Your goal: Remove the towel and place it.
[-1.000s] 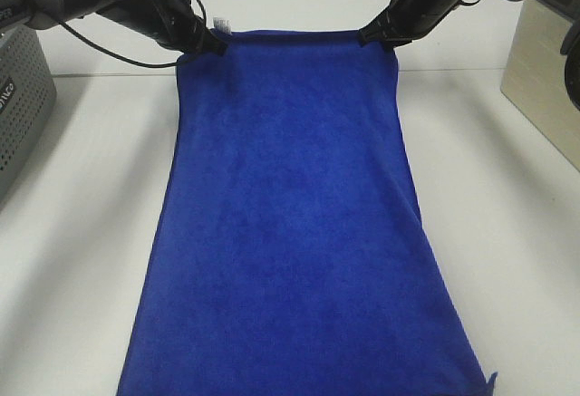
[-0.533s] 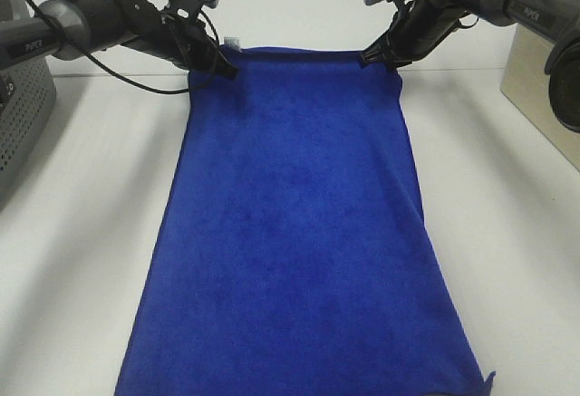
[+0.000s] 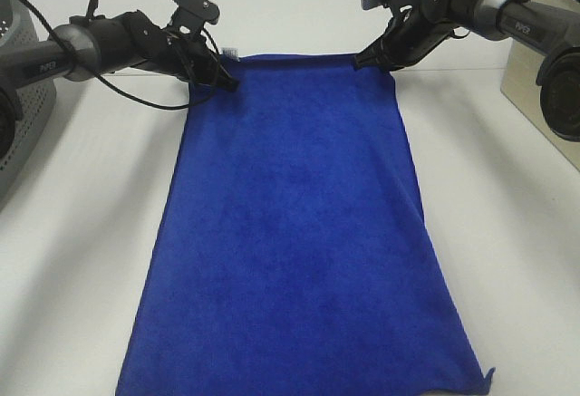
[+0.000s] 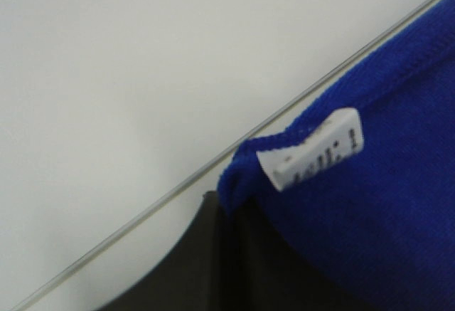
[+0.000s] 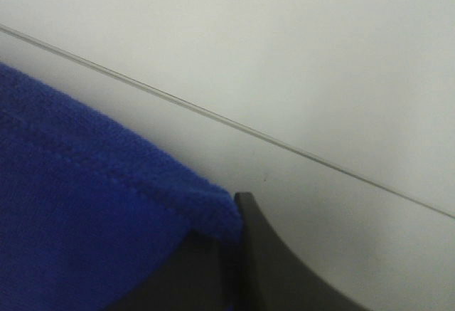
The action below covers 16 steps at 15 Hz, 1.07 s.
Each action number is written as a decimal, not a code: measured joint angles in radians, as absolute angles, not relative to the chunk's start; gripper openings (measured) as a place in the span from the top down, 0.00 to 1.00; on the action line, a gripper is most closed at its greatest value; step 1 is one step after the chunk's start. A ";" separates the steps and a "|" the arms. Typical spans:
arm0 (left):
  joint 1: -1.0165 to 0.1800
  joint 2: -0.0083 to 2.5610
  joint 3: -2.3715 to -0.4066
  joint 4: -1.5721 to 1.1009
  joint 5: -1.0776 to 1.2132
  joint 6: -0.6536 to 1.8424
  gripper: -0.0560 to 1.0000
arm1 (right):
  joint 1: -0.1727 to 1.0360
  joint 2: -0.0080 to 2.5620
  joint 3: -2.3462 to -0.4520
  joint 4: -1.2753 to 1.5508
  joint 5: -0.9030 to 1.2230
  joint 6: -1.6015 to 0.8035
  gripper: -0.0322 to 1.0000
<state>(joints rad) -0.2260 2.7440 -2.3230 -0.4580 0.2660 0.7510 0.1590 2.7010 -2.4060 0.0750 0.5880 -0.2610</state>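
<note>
Left gripper [image 3: 227, 80] and right gripper [image 3: 361, 59] each pinched shut on a far corner of the towel [image 3: 294, 233], white tag [image 4: 313, 150] at the left one. Towel lies flat on the white table [image 3: 82, 233], long axis running away from the camera; grey basket [image 3: 18, 115] far left. Versus a second ago both arms sit lower and the far edge has dropped toward the table

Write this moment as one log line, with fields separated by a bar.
towel: spread on table | left gripper: shut on far left corner | right gripper: shut on far right corner | white tag: by left gripper

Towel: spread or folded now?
Spread: the towel lies in one flat layer, far corners pinched by the left gripper and right gripper.
</note>
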 joint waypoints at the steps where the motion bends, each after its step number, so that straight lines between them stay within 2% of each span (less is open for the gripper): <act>1: -0.226 2.746 -2.323 -0.459 0.252 0.751 0.91 | 0.159 2.701 -2.406 0.082 0.586 -0.261 0.95; 3: -0.226 2.747 -2.323 -0.464 0.218 0.751 0.80 | 0.158 2.701 -2.406 0.089 0.572 -0.261 0.89; 4: -0.226 2.747 -2.323 -0.464 0.194 0.751 0.73 | 0.157 2.701 -2.406 0.090 0.568 -0.261 0.83; 5: -0.226 2.749 -2.323 -0.472 0.162 0.751 0.60 | 0.152 2.701 -2.406 0.094 0.565 -0.260 0.66; 6: -0.226 2.749 -2.323 -0.484 0.151 0.751 0.53 | 0.151 2.701 -2.406 0.094 0.565 -0.260 0.55; 8: -0.226 2.749 -2.323 -0.499 0.136 0.751 0.47 | 0.148 2.701 -2.406 0.094 0.565 -0.260 0.40; 10: -0.223 2.749 -2.323 -0.504 0.138 0.737 0.47 | 0.148 2.701 -2.406 0.094 0.571 -0.260 0.37; 16: -0.218 2.749 -2.323 -0.509 0.231 0.664 0.46 | 0.148 2.701 -2.406 0.095 0.637 -0.278 0.36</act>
